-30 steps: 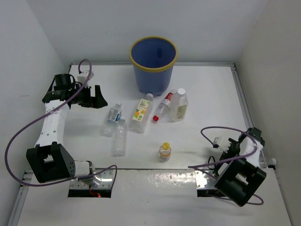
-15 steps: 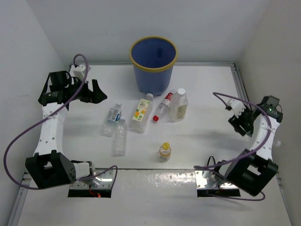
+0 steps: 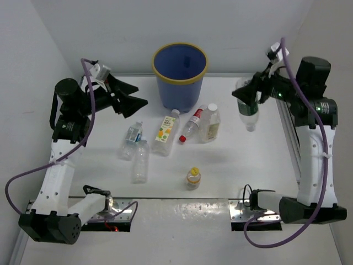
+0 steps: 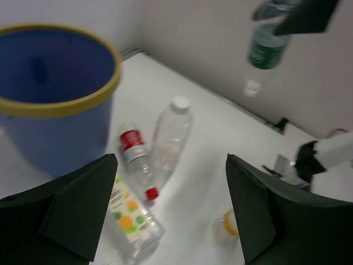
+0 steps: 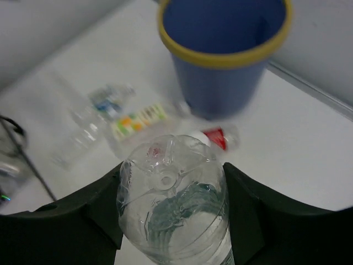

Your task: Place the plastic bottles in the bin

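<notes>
My right gripper is shut on a clear plastic bottle with a green label, held in the air to the right of the bin. In the right wrist view the bottle's base fills the gap between the fingers, with the blue, yellow-rimmed bin ahead. My left gripper is open and empty, left of the bin. Several bottles lie in front of the bin: blue-label, plain, yellow-green-label, red-label, white-cap. A yellow-cap one stands nearer.
White walls close in the table on the left, back and right. A metal rail runs along the right edge. Purple cables loop off both arms. The arm bases sit at the near edge.
The right arm has risen from the near right corner and swung to the far right, now holding the green-label bottle aloft. The left gripper has turned toward the bin.
</notes>
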`<state>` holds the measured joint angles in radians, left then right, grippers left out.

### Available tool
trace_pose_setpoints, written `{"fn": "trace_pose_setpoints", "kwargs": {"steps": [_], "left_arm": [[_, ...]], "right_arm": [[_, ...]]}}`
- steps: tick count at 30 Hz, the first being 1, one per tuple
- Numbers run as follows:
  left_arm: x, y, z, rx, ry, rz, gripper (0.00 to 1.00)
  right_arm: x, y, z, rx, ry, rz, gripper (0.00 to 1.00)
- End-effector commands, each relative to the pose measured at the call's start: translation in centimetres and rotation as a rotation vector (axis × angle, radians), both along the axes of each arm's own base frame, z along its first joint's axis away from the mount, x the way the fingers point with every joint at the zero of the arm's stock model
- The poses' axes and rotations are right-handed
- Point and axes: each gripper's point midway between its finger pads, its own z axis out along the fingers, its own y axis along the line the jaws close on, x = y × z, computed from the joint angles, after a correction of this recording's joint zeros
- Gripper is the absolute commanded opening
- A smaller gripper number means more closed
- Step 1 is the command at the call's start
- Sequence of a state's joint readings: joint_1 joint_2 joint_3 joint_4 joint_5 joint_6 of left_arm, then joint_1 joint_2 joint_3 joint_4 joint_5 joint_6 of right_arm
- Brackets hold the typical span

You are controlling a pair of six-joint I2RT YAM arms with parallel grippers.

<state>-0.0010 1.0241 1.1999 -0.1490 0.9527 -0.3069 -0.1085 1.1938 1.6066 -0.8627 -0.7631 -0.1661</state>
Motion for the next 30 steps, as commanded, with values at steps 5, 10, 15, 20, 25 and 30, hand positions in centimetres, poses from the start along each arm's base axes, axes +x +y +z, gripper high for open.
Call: {"fn": "trace_pose_setpoints", "kwargs": {"steps": [5,10,15,20,25,30], "left_arm": [[-1.9,-4.9,7.0,-0.161,-0.064,-0.203,0.89],[-1.7,-8.3,7.2,-0.182,-0.008,-0.305,0.92],[-1.1,-11.7,5.5,-0.147,0.012,-0.382,0.96],[-1.7,-14.8,4.4,-0.131,0.038,-0.459,0.96],[-0.2,-16.1,3.9,-0.128,0.053,-0.445,0.96],[-1.2,-17.9,4.9,-0.158,0.035,-0.517,0.95]], "right_arm": [[1.1,9.9,8.7,0.566,0.22,0.164,0.04],[2.3,13.7,8.6,0.623,0.26,0.191,0.0],[2.1,17.4,9.2,0.604,0.251,0.264,0.0],[3.3,19.6,8.9,0.582,0.25,0.288,0.0],[3.6,20.6,8.2,0.579,0.271,0.301,0.0],[4.0,20.9,7.7,0.57,0.273,0.298,0.0]]}}
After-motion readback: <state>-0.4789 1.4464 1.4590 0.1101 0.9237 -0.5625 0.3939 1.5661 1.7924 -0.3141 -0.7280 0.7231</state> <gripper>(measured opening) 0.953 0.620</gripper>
